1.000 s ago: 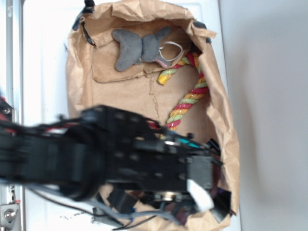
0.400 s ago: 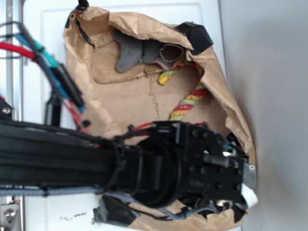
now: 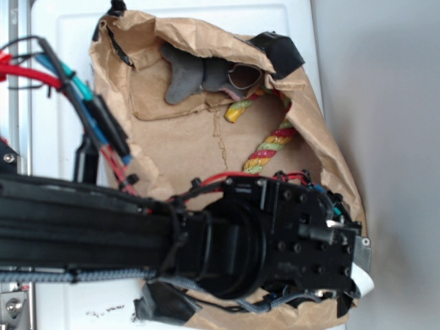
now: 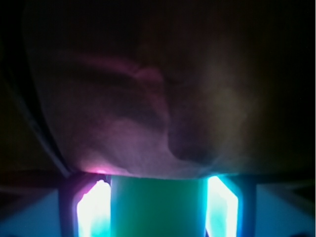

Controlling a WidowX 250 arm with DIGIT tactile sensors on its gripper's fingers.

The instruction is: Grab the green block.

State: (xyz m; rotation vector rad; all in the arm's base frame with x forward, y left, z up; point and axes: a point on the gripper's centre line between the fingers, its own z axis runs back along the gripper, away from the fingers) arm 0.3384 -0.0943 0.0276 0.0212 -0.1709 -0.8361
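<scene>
Gripper point(image 4: 158, 210) shows at the bottom of the wrist view with both fingers point(image 4: 94, 207) glowing bright and pressed against the sides of the green block point(image 4: 158, 205), which fills the whole gap between them, so it's clamped on the block. Above the block in that view is dim, creased brown paper, very dark. In the exterior view the black arm point(image 3: 103, 227) reaches in from the left edge to the lower right of the frame, its end sitting inside the crumpled brown paper bag point(image 3: 179, 144); the block itself is hidden by the arm there. Red-yellow-green rope toy point(image 3: 271, 141) lies at centre right of the bag, grey plush toy point(image 3: 199, 75) at upper centre under a paper fold. Bag lies on a white bench point(image 3: 62, 82)
</scene>
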